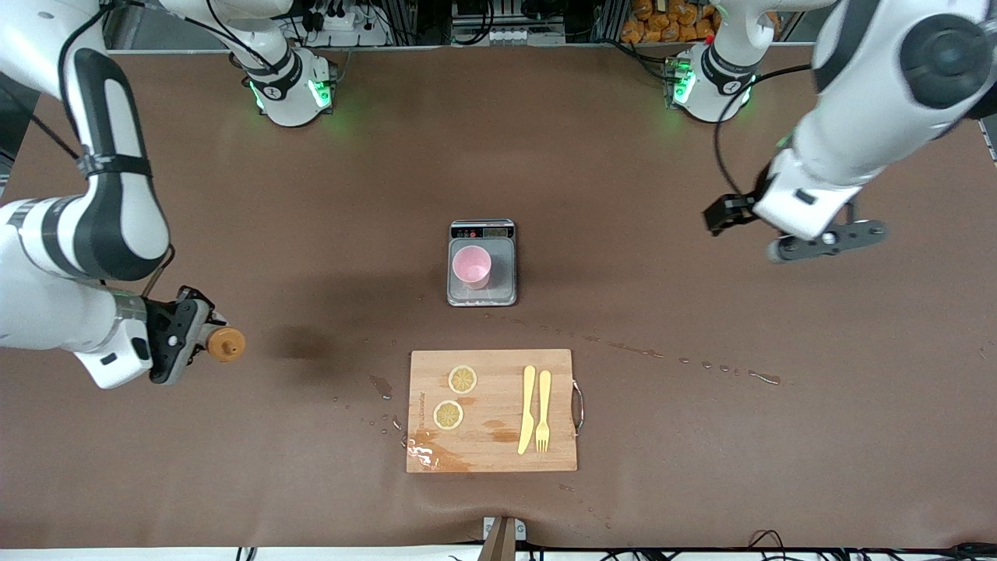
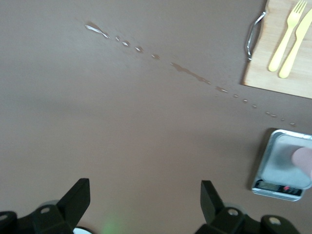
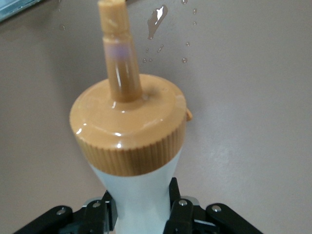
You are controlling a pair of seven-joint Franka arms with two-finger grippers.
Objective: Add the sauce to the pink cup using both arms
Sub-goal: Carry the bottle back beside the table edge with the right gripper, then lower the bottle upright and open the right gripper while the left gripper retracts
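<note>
Now: right gripper clamps sauce | left gripper fingers apart | pink cup apparently empty

We can read almost nothing here. The cutting board, low in the middle of the front view, carries a line of small print along its edge, but we cannot make out the letters. The scale at the frame's middle has a display strip whose digits we cannot read either.
</note>
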